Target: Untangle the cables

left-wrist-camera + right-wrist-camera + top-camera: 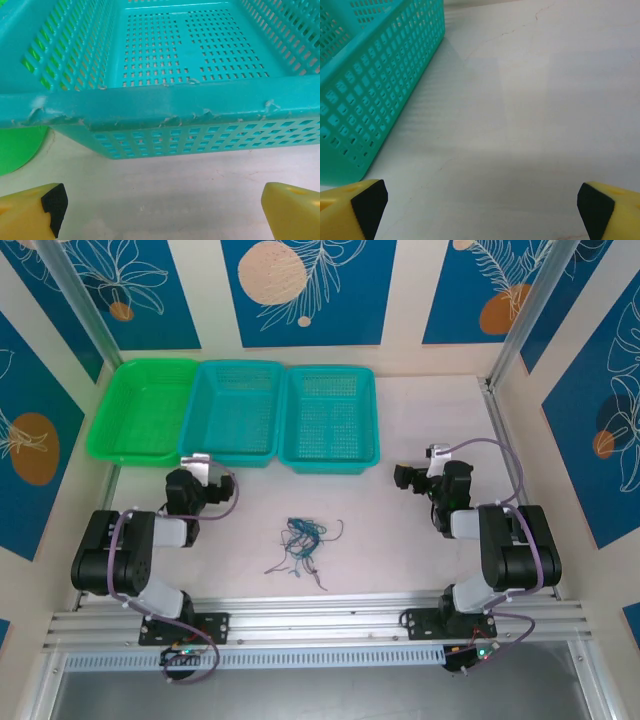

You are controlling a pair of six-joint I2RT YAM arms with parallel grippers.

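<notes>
The cables (300,543) lie in a small knotted heap of thin blue, teal and dark wires on the table's middle, between the two arms. My left gripper (200,472) rests at the left, close to the front of the middle teal basket (236,412), well apart from the heap. In the left wrist view its yellow fingers (30,215) stand wide apart over bare table, so the left gripper (162,212) is open and holds nothing. My right gripper (408,478) sits at the right, facing left. The right gripper (482,212) is open too, its pads (367,202) far apart with nothing between.
Three baskets stand in a row at the back: a green one (145,410), the middle teal one and a right teal one (330,418). The teal basket's chipped front rim (165,102) is close ahead of the left fingers. The right teal basket's side wall (375,90) lies left of the right gripper.
</notes>
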